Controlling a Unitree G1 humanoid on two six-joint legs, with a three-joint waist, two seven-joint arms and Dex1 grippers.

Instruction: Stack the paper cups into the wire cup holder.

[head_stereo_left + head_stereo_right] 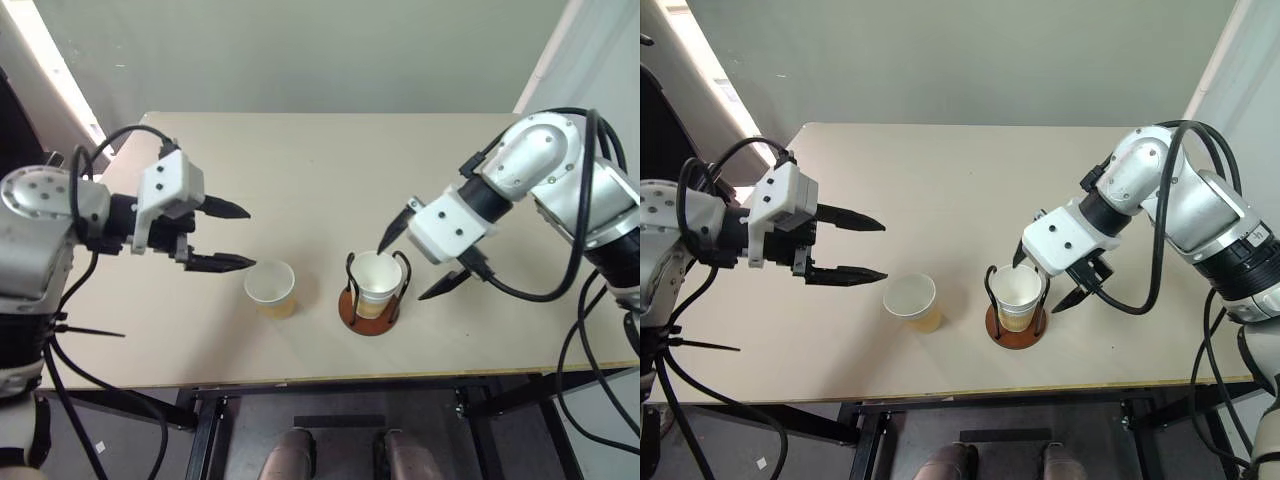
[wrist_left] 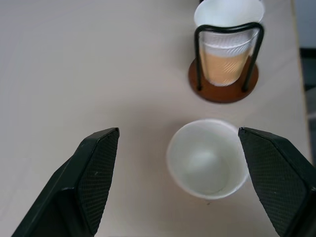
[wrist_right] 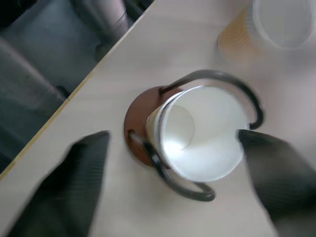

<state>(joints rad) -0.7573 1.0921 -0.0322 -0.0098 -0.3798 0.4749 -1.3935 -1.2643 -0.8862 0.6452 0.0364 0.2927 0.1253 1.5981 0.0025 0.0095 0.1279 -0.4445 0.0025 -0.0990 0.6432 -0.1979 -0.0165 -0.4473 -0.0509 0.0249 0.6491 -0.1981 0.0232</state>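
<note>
The wire cup holder (image 1: pixel 352 310), a reddish-brown disc with black wire loops, stands near the table's front edge. A paper cup (image 1: pixel 377 275) sits upright inside it and looks nested in another cup below. My right gripper (image 1: pixel 400 272) hangs just above it, open, with its fingers (image 3: pixel 84 177) either side of the cup's rim (image 3: pixel 202 133). A third paper cup (image 1: pixel 270 287) stands upright on the table left of the holder. My left gripper (image 1: pixel 250 237) is open, left of that cup and a little above it, and the cup (image 2: pixel 207 158) lies ahead between its fingers (image 2: pixel 94 173).
The tan table (image 1: pixel 300 170) has free surface behind and to both sides of the cups. Its front edge (image 1: pixel 330 380) runs close below the holder. A wall lies beyond the far edge.
</note>
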